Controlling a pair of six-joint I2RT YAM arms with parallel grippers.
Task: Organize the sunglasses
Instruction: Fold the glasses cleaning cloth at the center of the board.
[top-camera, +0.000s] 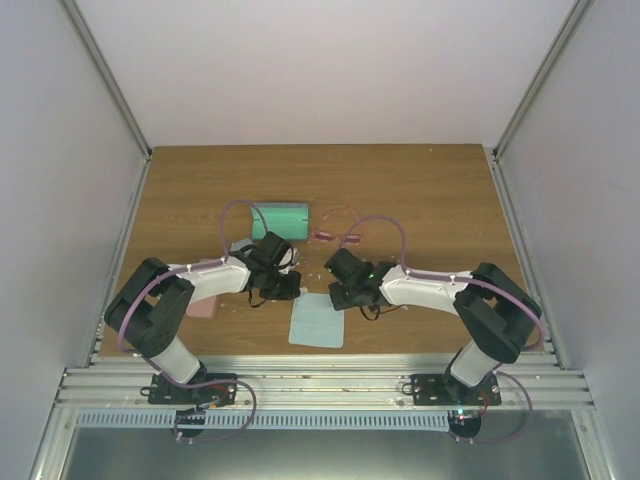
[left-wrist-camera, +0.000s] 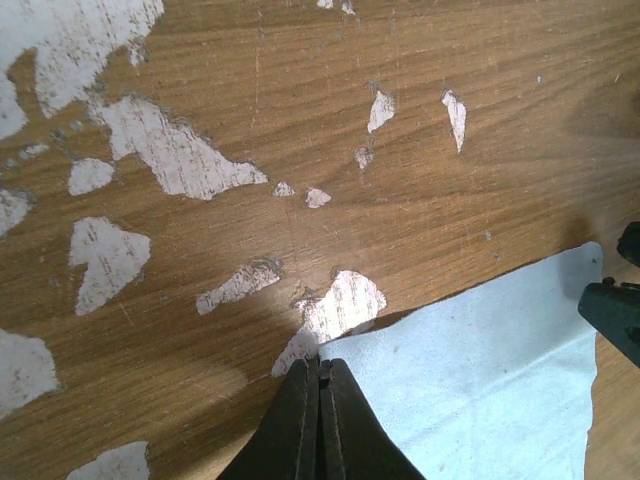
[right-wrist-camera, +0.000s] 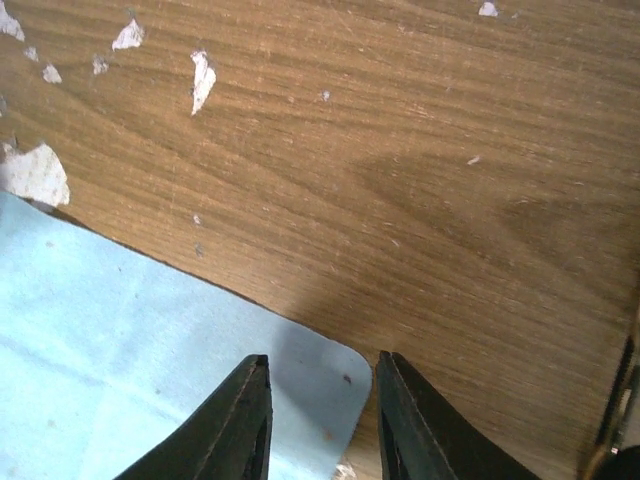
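Left gripper (left-wrist-camera: 320, 368) was clenched on one corner of the light blue cloth (left-wrist-camera: 480, 380), while the right gripper (right-wrist-camera: 322, 370) hung with jaws parted over another corner. Organizing looked barely begun: the thin, pink-framed sunglasses (top-camera: 333, 230) lay loose just beside the teal case (top-camera: 280, 218). The dark pair could not be made out.

The thin pink-framed sunglasses (top-camera: 333, 228) with pink-tinted lenses lay on the wooden table (top-camera: 430, 190), just beside the right end of the green oblong case (top-camera: 280, 217).
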